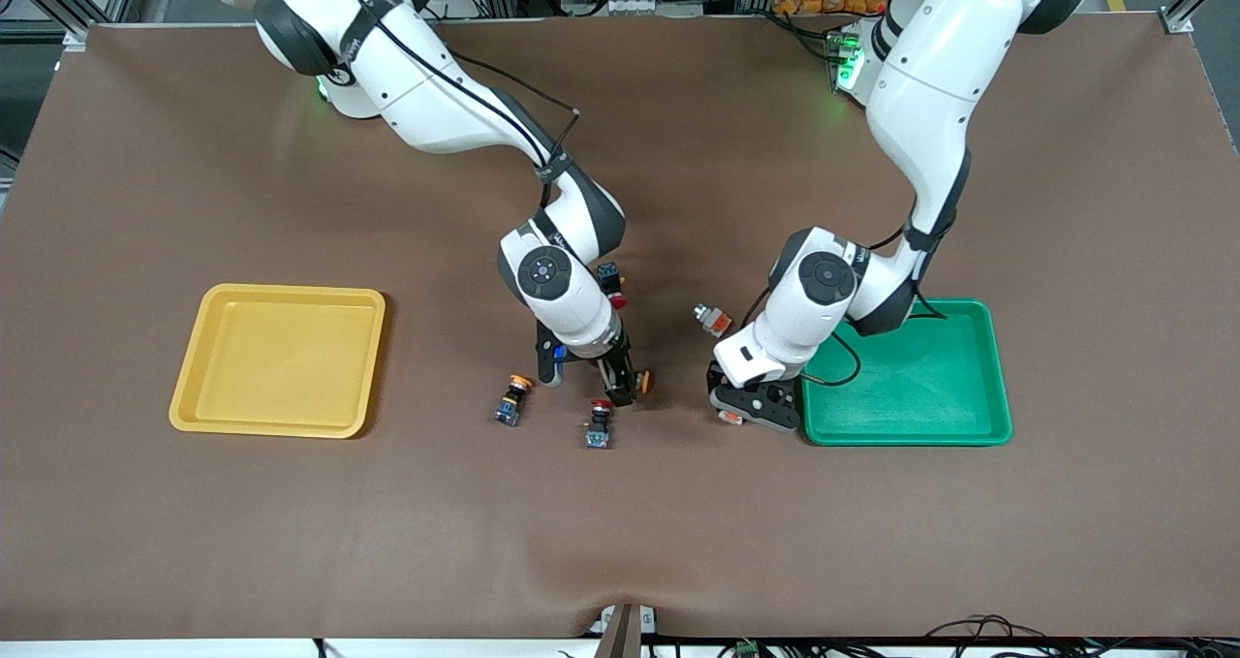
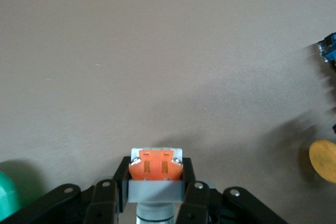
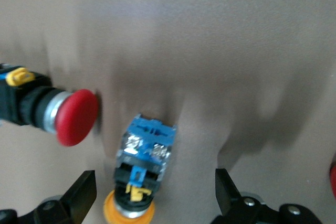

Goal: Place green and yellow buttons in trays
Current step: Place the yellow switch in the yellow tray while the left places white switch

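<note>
Reaching down from twelve o'clock, the left gripper [image 1: 746, 411] clamps a white-bodied button with an orange patch [image 2: 155, 174] on the brown worktop [image 1: 620, 522], just beside the shallow green plastic tray [image 1: 978, 387]. The right gripper [image 1: 620, 387] stands wide open around an orange-yellow-capped blue button [image 3: 142, 166]. The shallow yellow plastic tray [image 1: 194, 387] sits at nine o'clock.

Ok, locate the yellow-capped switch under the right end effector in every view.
Front view: the yellow-capped switch is mid-table, mostly hidden by the right end effector; its cap pokes out.
Right wrist view: it lies between the open jaws.
Left wrist view: probably only its cap, at the picture's edge.
Shared landmark: the brown table.
</note>
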Controlling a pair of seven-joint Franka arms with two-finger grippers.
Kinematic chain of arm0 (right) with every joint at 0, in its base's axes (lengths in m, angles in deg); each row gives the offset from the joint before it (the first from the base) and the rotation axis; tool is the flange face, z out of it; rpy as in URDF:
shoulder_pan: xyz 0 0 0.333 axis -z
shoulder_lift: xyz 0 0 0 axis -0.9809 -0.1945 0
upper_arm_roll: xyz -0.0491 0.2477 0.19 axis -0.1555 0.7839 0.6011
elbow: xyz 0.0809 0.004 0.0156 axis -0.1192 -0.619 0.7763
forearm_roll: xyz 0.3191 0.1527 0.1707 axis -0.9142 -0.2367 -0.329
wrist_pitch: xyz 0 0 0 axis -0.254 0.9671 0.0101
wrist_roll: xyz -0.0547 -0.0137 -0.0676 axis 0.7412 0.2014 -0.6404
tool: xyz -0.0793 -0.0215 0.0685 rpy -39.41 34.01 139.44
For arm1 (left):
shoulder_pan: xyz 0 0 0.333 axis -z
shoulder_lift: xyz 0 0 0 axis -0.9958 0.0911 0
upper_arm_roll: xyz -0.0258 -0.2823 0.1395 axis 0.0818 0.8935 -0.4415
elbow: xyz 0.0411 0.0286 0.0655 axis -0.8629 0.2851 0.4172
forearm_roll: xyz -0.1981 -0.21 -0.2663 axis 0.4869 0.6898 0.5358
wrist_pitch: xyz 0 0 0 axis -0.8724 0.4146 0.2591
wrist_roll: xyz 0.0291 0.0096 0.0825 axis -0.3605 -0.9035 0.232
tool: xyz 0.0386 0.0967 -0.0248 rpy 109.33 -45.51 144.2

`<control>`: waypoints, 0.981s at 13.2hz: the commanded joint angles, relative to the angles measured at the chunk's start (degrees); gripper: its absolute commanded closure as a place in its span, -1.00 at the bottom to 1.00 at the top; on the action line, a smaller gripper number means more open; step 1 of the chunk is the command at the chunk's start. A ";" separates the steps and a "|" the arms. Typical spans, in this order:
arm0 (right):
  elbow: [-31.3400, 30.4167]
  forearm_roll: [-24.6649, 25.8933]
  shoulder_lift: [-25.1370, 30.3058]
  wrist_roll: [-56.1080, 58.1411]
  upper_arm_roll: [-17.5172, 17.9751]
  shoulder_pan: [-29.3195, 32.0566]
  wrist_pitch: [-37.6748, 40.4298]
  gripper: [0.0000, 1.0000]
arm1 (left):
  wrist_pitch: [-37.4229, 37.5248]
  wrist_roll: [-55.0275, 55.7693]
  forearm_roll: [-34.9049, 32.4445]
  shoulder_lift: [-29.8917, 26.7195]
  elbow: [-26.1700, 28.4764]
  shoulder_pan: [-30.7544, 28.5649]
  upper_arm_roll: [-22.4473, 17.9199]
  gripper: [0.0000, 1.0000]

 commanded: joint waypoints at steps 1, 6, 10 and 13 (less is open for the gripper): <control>1.53 0.83 -1.08 -0.78 -0.45 -0.56 -0.01 -0.82 | 8.92 -0.40 -0.62 -6.75 1.73 -2.52 0.09 1.00; 1.62 1.70 0.06 -0.78 -0.63 -0.56 0.69 1.00 | 11.76 -1.01 -0.44 -10.10 6.91 -8.93 0.53 1.00; 2.15 1.88 5.15 -0.16 -2.64 0.67 15.33 1.00 | 11.84 -2.86 -0.70 -10.37 10.69 -12.37 0.45 0.95; 2.15 1.79 9.54 4.92 -3.26 2.41 24.31 1.00 | 11.76 -5.40 -0.80 -9.75 12.10 -15.62 0.53 0.82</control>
